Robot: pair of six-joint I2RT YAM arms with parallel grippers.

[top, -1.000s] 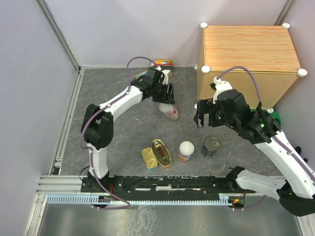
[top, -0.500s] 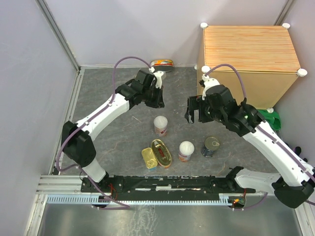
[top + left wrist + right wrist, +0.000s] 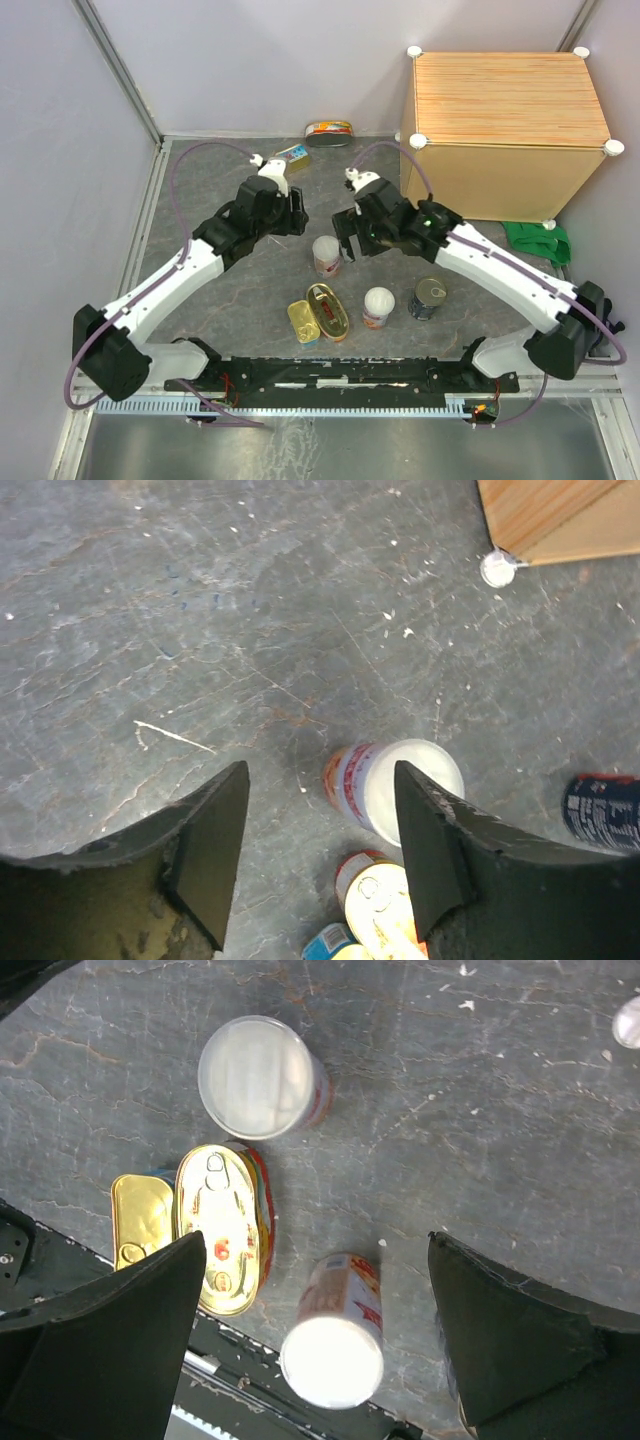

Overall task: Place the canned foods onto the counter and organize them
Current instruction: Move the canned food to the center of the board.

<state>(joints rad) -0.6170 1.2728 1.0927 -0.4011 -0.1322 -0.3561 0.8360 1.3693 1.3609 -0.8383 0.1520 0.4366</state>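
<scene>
The next can to be lifted is judged to be the upright white-lidded cylinder (image 3: 326, 255), which stands on the table (image 3: 220, 290) between the two arms, its long axis vertical. The right hand (image 3: 345, 240) is held just beside it on its right, fingers spread wide and empty. In the right wrist view the lid is seen ahead of and left of the open gap, not yet between the fingers. The left hand (image 3: 293, 210) is also spread and empty, and lies farther off, to the far left of the can. The right arm is therefore judged the better placed, since the counter (image 3: 510, 95) stands on its side, at the far right. Nothing has yet been set on the plank top. A short shift to the left and a descent around the can would be called for before closing.
</scene>
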